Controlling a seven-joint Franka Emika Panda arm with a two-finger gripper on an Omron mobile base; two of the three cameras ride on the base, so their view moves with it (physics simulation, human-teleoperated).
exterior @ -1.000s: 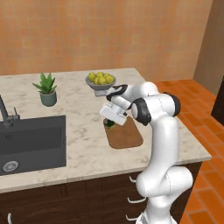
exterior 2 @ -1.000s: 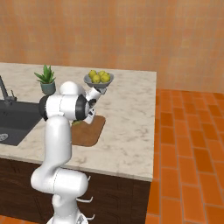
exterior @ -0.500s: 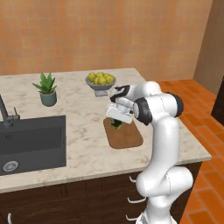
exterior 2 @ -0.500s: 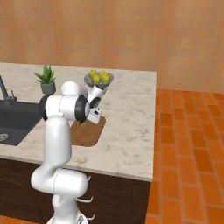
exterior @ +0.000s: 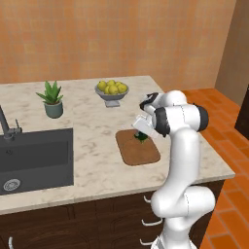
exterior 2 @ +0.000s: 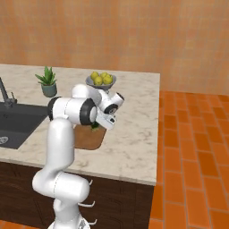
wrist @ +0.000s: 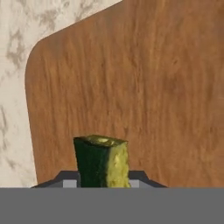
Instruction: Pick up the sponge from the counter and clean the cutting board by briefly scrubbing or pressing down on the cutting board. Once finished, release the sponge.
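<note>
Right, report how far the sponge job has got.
Done: the sponge is off the counter, gripped in the hand. In hand: it is held over the wooden cutting board; whether it touches the wood cannot be told. Left: scrubbing or pressing on the board, then releasing the sponge.

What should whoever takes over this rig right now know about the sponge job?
Gripper: jaws shut on the small dark green and yellow sponge block, held over the flat brown wooden cutting board.
Board lies on the beige marbled stone counter, right of the dark sink.
Done: sponge picked up and brought over the board.
Left: whether it already touches the board cannot be told; press or scrub briefly, then release the sponge.
</note>
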